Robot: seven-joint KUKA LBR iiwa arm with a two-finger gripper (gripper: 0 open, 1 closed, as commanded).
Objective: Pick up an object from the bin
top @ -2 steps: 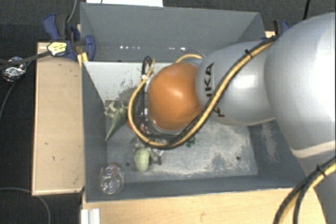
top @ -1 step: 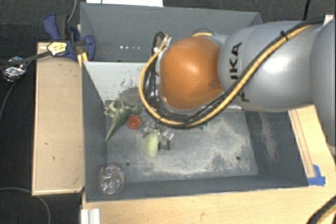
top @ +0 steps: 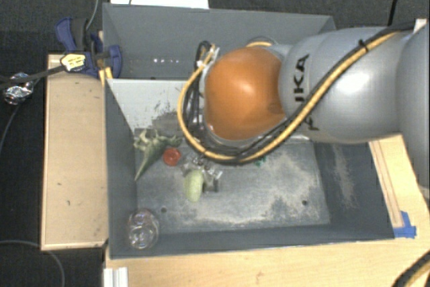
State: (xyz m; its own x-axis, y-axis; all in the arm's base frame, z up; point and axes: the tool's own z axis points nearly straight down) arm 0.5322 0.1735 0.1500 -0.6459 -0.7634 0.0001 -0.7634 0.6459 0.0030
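1. Nearest me, in the near-left corner of the bin (top: 289,195), sits a clear round container (top: 142,228). It rests where the floor meets the walls, the sort of spot a rolling thing settles in. It is well apart from the tool.
2. Further in, left of centre, a pale green lump (top: 193,187), pear-like in shape, lies on the bare floor. It is the item closest to the tool, so I take it as the likely pick.
3. The gripper (top: 207,175) is down low, touching or just beside the lump's far-right end. I cannot tell whether it is released or clenched, as the wrist hides most of it. Nothing shows as grasped.
4. Just beyond, to the left, is a small red ball (top: 172,156), near the lump but apart from it.
5. Left of the ball, a green leafy toy (top: 151,143) sprawls against the foot of the sloped left wall.
6. Above all this hangs the orange cover (top: 243,92) with a yellow cable (top: 190,134) looped round it. The arm (top: 363,87) enters from the right with its wrist pointing down, which I judge suits a straight-down approach to things lying flat.
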